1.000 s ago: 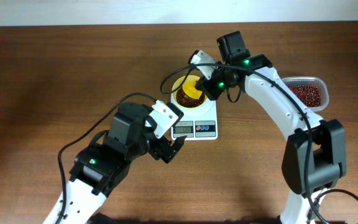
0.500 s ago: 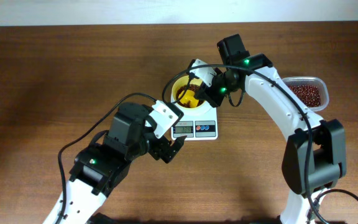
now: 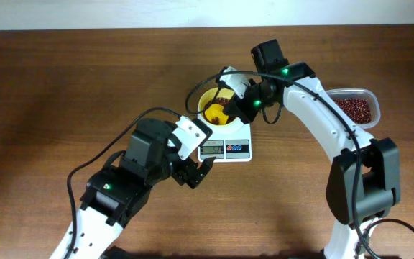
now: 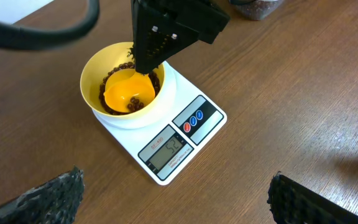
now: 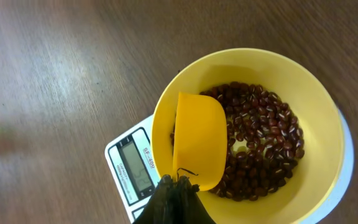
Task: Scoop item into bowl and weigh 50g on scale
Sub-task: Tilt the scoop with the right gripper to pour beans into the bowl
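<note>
brown beans (image 5: pixel 260 124) roll loose; right hand (image 5: pixel 178 183) pinches the scoop (image 5: pixel 197 143) by its handle, i think; left hand (image 3: pixel 196 173) spread.

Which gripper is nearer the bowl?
Right. The right gripper hangs over the bowl, holding the scoop inside it. The left gripper sits open by the scale display side, apart from the bowl.

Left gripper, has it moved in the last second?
No. The left gripper holds the same spot, open jaws beside the scale's display corner, seen from overhead.
</note>
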### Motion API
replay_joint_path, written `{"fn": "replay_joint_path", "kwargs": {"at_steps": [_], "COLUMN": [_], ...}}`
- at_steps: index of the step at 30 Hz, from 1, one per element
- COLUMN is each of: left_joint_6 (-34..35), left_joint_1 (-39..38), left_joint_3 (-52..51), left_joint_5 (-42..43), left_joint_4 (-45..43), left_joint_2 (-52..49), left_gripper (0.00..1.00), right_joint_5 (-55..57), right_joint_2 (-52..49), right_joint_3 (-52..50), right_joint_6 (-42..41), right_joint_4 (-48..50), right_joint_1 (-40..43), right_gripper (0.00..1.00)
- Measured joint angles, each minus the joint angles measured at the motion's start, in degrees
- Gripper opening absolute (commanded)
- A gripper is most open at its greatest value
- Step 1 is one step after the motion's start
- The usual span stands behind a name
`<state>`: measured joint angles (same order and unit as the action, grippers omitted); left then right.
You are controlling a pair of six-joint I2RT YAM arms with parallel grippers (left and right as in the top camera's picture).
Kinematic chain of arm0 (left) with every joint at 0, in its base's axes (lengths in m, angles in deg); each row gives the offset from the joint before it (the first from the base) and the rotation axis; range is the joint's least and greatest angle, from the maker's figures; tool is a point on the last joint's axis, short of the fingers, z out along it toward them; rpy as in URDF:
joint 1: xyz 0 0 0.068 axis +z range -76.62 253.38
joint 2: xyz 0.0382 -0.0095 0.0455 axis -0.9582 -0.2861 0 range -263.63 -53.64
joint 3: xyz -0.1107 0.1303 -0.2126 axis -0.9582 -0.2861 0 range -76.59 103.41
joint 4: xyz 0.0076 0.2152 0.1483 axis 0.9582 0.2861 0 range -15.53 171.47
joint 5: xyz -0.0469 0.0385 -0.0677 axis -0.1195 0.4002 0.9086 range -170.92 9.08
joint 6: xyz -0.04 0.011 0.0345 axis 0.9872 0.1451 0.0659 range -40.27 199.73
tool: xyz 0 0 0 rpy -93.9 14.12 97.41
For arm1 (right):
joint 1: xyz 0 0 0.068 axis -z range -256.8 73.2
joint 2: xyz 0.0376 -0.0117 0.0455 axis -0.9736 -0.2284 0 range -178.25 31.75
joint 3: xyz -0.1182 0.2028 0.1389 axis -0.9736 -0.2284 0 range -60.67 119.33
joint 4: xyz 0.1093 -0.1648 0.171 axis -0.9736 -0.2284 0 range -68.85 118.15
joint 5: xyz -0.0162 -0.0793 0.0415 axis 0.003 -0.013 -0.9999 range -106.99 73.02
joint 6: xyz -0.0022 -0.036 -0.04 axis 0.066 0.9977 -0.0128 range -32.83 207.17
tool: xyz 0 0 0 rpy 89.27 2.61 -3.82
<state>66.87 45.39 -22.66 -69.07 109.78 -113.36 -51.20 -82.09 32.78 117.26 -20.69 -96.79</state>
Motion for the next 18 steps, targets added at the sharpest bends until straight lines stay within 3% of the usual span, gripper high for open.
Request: {"fn": "replay_joint_path", "kwargs": {"at_steps": [9, 18], "left_joint_6": [0.0, 0.0], "left_joint_1": [0.0, 0.0], "left_joint_3": [0.0, 0.0], "left_joint_5": [0.0, 0.0], "left_joint_4": [0.0, 0.0], "left_joint_2": [0.0, 0.0], "left_gripper": [0.99, 0.99], "right_joint_5": [-0.52, -7.1], "right_joint_2": [0.0, 0.0], "right_joint_3": [0.0, 0.0], "right_joint_6": [-7.89, -12.55], "right_joint_4": [0.22, 3.87], "right_joint_1": [0.5, 7.26], "right_gripper": [0.04, 0.04]}}
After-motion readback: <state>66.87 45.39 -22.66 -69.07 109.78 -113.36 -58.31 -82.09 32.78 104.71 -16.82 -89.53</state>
